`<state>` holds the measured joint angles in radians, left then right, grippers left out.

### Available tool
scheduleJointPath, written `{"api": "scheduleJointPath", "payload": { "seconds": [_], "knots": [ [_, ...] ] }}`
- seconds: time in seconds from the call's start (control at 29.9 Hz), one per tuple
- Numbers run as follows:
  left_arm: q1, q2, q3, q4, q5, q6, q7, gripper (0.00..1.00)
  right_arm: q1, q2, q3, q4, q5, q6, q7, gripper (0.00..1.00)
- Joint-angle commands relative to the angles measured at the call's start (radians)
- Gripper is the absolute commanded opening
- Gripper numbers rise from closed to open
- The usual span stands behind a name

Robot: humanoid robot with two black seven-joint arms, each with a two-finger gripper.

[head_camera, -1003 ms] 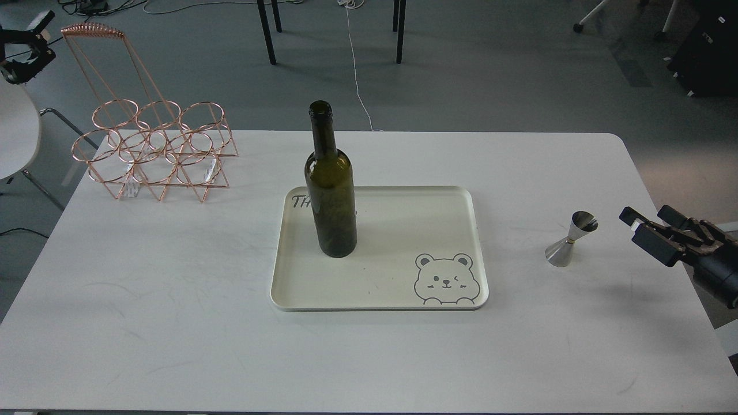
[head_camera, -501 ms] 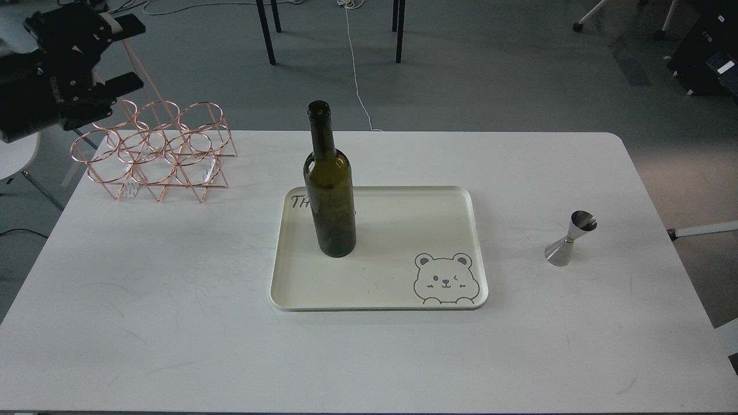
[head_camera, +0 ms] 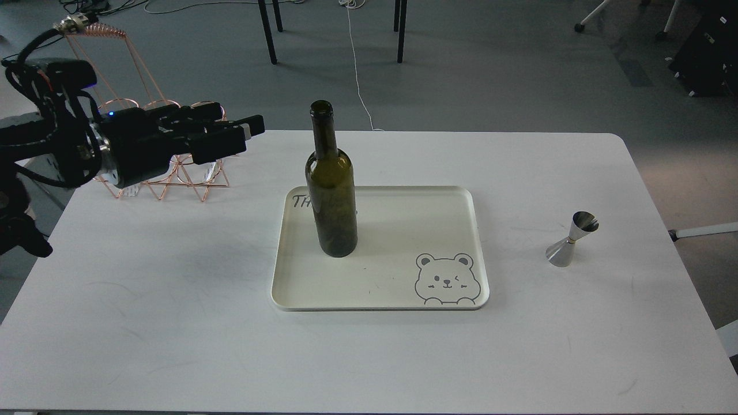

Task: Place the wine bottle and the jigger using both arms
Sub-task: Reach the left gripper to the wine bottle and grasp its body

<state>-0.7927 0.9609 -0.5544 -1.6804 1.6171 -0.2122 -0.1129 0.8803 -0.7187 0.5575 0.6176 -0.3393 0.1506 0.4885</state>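
Nearest, the white desk (head_camera: 173, 323) is bare along its front edge, and behind that strip lies a cream tray (head_camera: 403, 230) with a bear printed in its near right corner. Well right of the tray, the jigger (head_camera: 571, 239) stands upright on the desk by itself; no right arm shows, so nothing can be said of that gripper. The wine bottle (head_camera: 331, 196) stands upright on the tray's left part, its base close to the printed lettering. Farther back and to the left, the left gripper (head_camera: 239, 135) hangs level above the desk, fingers pointing right toward the bottle's shoulder and neck, with a clear gap between them and the glass. Its fingers look slightly apart, holding nothing. The step in hand appears to be the reach for the bottle. A steady sideways approach seems best, closing on the slim neck rather than the wide body, though a nudge high up could tip it. Behind the gripper stands a copper wire rack (head_camera: 173, 178).
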Motion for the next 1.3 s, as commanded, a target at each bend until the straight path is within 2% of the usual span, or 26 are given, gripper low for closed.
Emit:
{"api": "scheduleJointPath", "payload": {
  "seconds": [0.0,0.13,0.23,0.47,0.5,0.57,0.64,0.74,1.04,1.27],
  "knots": [
    [0.0,-0.068,0.001,0.001,0.157,0.005,-0.001,0.98,0.0,0.057,0.012,-0.073,0.115,0.043,0.0,0.96],
    [0.0,-0.126,0.001,0.001,0.227,0.008,0.001,0.98,0.005,0.067,0.012,-0.087,0.171,0.055,0.0,0.96],
    [0.0,-0.177,0.002,0.01,0.233,0.007,0.001,0.94,0.008,0.065,0.012,-0.087,0.171,0.063,0.0,0.96],
    [0.0,-0.298,0.008,0.077,0.257,0.007,0.028,0.87,0.017,0.062,0.012,-0.087,0.171,0.075,0.0,0.96],
    [0.001,-0.306,0.008,0.082,0.257,0.008,0.033,0.84,0.017,0.059,0.012,-0.087,0.171,0.078,0.0,0.96],
    [0.0,-0.312,0.008,0.096,0.257,0.008,0.038,0.69,0.017,0.058,0.012,-0.087,0.171,0.083,0.0,0.96],
    [0.001,-0.312,0.008,0.099,0.257,0.008,0.036,0.42,0.017,0.058,0.012,-0.087,0.171,0.083,0.0,0.96],
    [0.0,-0.306,0.007,0.099,0.256,0.016,0.035,0.3,0.019,0.058,0.012,-0.087,0.171,0.083,0.0,0.96],
    [-0.003,-0.283,-0.013,0.087,0.25,0.022,0.038,0.14,0.02,0.058,0.012,-0.085,0.171,0.083,0.0,0.96],
    [-0.017,-0.179,-0.119,0.037,0.187,0.013,0.027,0.14,0.02,0.054,0.01,-0.085,0.171,0.093,0.0,0.96]
  ]
}}
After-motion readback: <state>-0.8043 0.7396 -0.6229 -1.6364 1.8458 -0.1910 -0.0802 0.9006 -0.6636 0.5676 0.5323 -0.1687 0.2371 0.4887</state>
